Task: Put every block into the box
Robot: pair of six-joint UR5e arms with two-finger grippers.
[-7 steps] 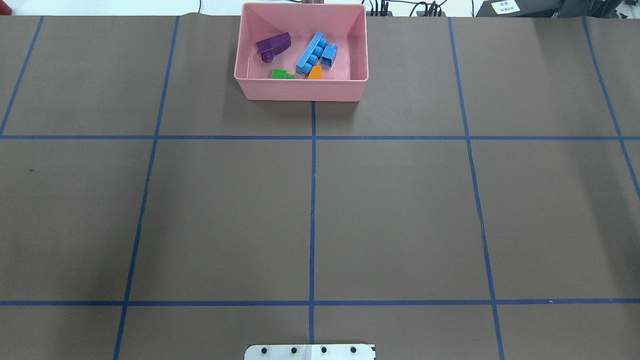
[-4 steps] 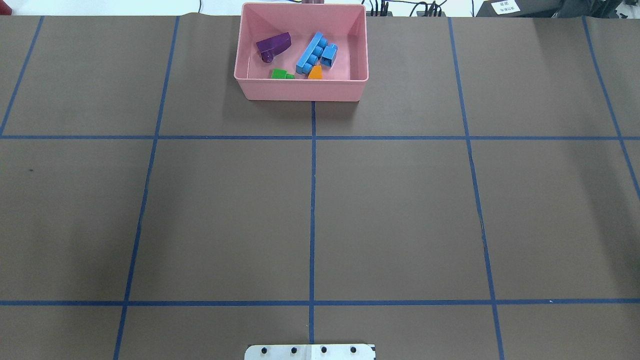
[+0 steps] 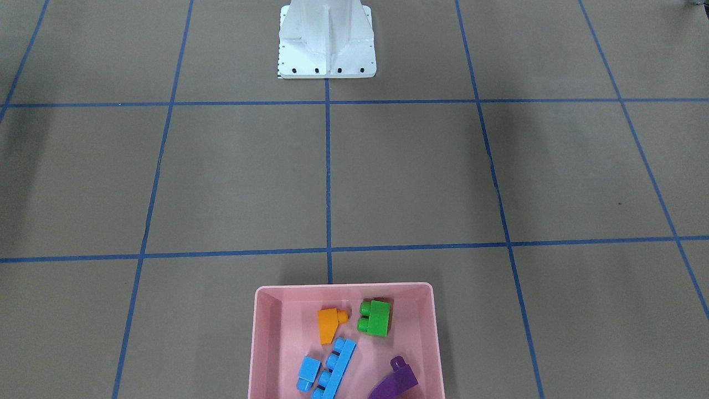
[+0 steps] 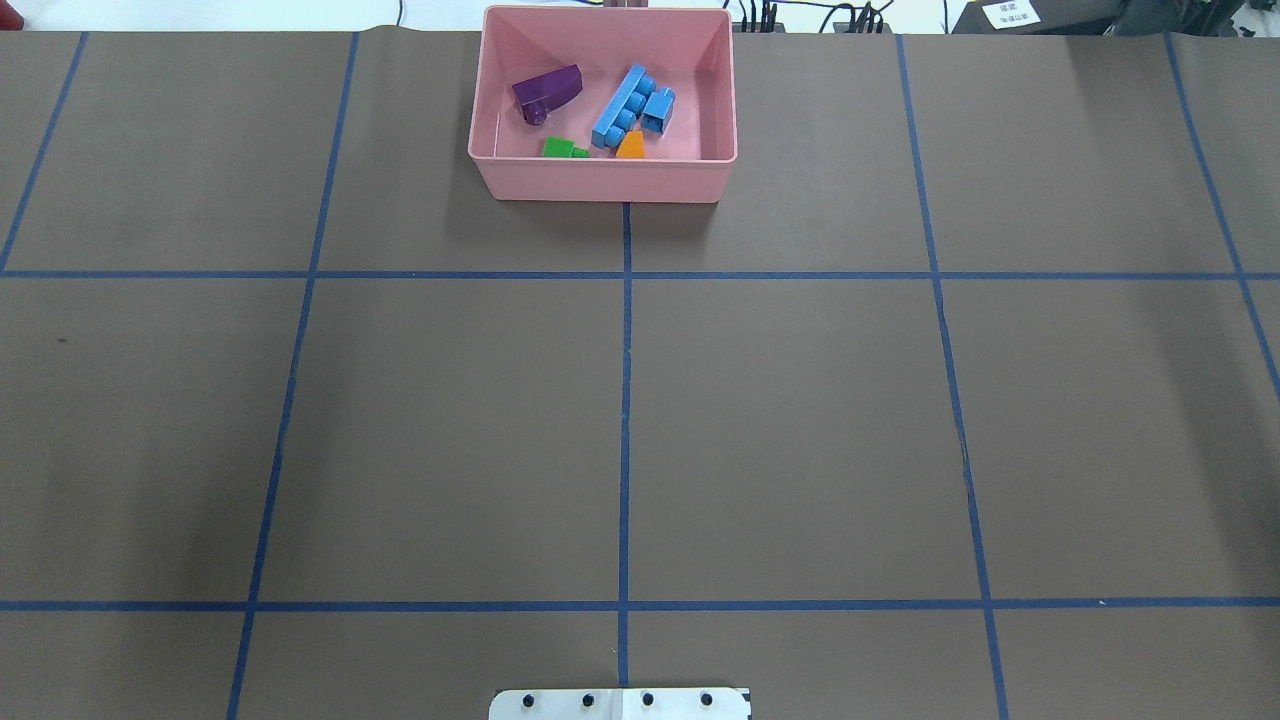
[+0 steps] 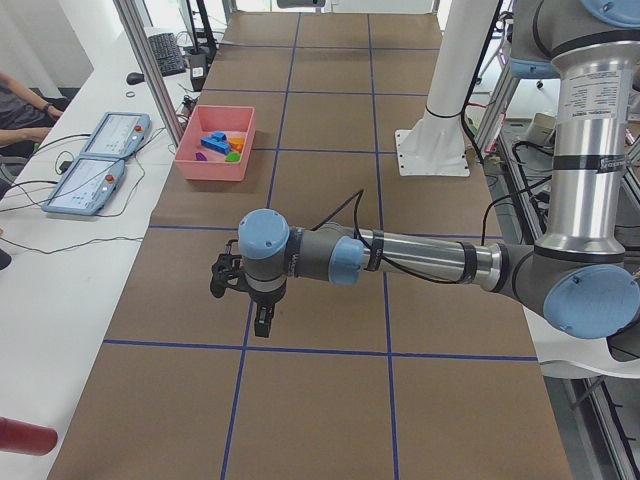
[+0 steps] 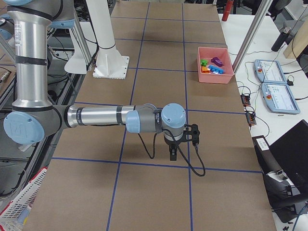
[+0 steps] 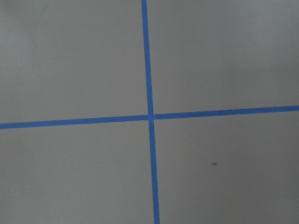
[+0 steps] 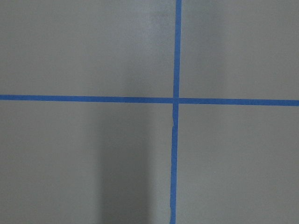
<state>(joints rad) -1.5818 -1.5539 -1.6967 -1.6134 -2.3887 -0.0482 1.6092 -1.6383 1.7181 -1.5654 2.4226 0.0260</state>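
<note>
Left gripper [image 5: 262, 330] hangs over the table [image 4: 800, 400] with its fingers pointing down. It shows only in the left side view, so I cannot tell whether its jaws are open or closed. The right gripper [image 6: 173, 156] hangs in a matching pose at the other end of the table, and its jaw state cannot be read either. Each wrist camera looks straight down on a tape crossing [image 7: 150, 116] and shows no block.

1. Position of the box: the box [image 4: 600, 185] sits at the far edge of the table, opposite the base plate [image 4: 620, 703]. It straddles the centre tape line, with slightly more of it on the left arm's side.
2. Contents: all 5 blocks lie inside it. These are the orange block [image 3: 328, 326], the green block [image 3: 378, 318], the long blue bar [image 3: 337, 366], the blue cube [image 3: 308, 372] and the purple block [image 3: 397, 381]. The bar lies diagonally, and the cube touches its side.
3. Relation to the grippers: both grippers are well apart from the box, each out toward its own end of the table. The box lies forward and inward from either one. Neither arm is clearly nearer.

Judgement: the task looks complete, and no further pick appears necessary.
</note>
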